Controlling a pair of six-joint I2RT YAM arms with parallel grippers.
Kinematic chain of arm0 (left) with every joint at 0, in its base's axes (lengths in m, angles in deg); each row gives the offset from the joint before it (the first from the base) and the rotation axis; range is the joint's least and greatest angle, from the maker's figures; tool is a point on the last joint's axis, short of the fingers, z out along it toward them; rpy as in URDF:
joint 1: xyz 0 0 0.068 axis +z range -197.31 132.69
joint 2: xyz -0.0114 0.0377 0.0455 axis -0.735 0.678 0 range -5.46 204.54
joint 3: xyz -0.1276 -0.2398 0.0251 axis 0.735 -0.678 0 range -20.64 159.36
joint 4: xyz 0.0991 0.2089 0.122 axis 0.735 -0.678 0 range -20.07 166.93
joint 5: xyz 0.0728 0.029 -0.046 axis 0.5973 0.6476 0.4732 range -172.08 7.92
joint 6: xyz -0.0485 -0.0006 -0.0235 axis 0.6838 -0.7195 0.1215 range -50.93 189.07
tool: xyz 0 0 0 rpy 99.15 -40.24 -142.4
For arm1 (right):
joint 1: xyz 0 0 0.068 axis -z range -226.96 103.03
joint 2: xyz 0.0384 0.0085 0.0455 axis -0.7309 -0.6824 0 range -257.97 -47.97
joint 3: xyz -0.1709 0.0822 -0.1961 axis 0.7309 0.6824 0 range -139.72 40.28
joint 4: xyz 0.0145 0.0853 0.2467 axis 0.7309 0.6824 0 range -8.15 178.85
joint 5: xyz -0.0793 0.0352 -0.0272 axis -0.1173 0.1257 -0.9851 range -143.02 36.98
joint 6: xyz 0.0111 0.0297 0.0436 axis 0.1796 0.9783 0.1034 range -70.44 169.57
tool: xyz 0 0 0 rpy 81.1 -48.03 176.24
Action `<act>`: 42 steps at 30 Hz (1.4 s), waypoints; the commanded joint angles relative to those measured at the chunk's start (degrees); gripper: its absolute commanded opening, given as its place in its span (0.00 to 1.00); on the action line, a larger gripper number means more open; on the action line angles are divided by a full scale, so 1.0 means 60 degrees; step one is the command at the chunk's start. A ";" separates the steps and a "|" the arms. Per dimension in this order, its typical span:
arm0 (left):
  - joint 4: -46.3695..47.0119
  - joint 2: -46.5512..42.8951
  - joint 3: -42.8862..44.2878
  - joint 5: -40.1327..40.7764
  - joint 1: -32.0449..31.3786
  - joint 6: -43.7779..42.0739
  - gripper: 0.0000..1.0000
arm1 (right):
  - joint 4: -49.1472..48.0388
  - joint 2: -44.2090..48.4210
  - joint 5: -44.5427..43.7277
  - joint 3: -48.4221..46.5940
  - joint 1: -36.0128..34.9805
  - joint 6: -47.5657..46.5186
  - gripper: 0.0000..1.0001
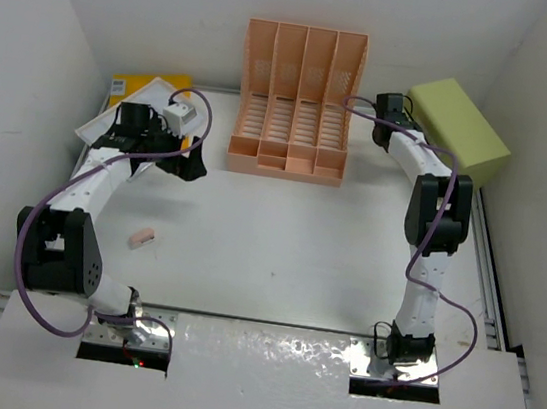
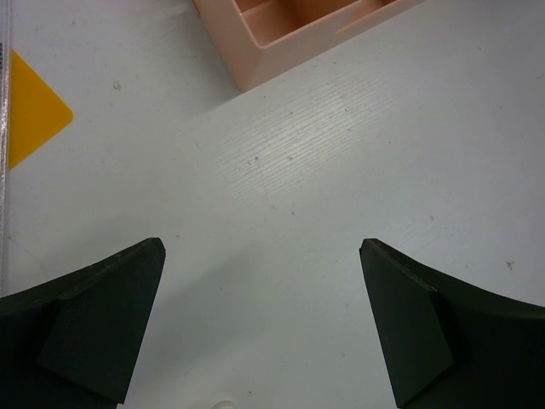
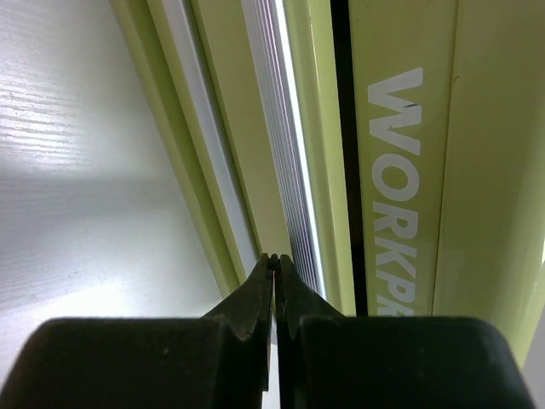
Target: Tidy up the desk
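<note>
Desk (image 1: 279,236): large white tabletop, fills the floor of the walled enclosure, metal rail visible along its right edge. Both arm bases sit at its near edge.

Left gripper (image 2: 261,245): jaws spread wide, as far apart as the wrist view can frame them. Nothing between the dark fingers (image 2: 102,324), only bare white desk surface below. Holds nothing. The tips do not touch the tabletop. In the overhead view it sits at the far left of the desk, pointing toward the peach file rack (image 1: 297,102), near its front left corner but apart from it. A yellow folder (image 1: 148,87) lies just to the gripper's left against the back wall, partly under the arm's wrist.

Right gripper (image 3: 274,258): jaws closed fully, tips pressed together with no gap, nothing pinched between them. The tips sit right at the lime-green drawer box (image 1: 460,128), in line with a ribbed silver strip along its face; contact with it cannot be confirmed. White lettering reading "WORKPR" runs along the box beside the strip. The box stands at the far right corner of the desk, beside the rack.

Small pink object (image 1: 142,238) lies loose on the desk, near the left arm's elbow, well apart from both grippers.

Purple cables (image 1: 63,197) loop along each arm.
</note>
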 commanded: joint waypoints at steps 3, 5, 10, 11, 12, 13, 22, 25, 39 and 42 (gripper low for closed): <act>0.0038 -0.0013 0.0411 -0.0067 0.0070 -0.0182 1.00 | -0.0325 -0.0110 -0.0324 -0.0538 0.0087 -0.0283 0.00; 0.0023 -0.0013 0.0426 -0.0082 0.0085 -0.0182 1.00 | -0.0310 -0.0168 -0.0339 -0.0611 0.0145 -0.0313 0.00; 0.0009 -0.0013 0.0455 -0.0096 0.0085 -0.0182 1.00 | -0.0281 -0.0241 -0.0325 -0.0714 0.0233 -0.0269 0.00; -0.0006 -0.0013 0.0469 -0.0096 0.0085 -0.0182 1.00 | -0.0266 -0.0256 -0.0325 -0.0729 0.0248 -0.0283 0.00; -0.0006 0.0001 0.0470 -0.0096 0.0085 -0.0182 1.00 | -0.0281 -0.0300 -0.0325 -0.0743 0.0248 -0.0283 0.00; -0.0035 -0.0013 0.0470 -0.0096 0.0071 -0.0197 1.00 | -0.0266 -0.0315 -0.0339 -0.0772 0.0263 -0.0312 0.00; -0.0050 -0.0042 0.0455 -0.0082 0.0071 -0.0226 1.00 | -0.0310 -0.0447 -0.0574 -0.0729 0.0482 -0.0371 0.00; -0.0079 -0.0028 0.0469 -0.0082 0.0070 -0.0226 1.00 | -0.0398 -0.0417 -0.0632 -0.0656 0.0526 -0.0430 0.00; -0.0109 -0.0145 0.0455 -0.0067 0.0085 -0.0270 1.00 | -0.0660 0.0108 0.0244 0.0394 0.0440 -0.0633 0.00; -0.0123 -0.0131 0.0470 -0.0082 0.0085 -0.0270 1.00 | -0.2033 0.0738 0.0145 0.1583 0.0044 -0.1147 0.07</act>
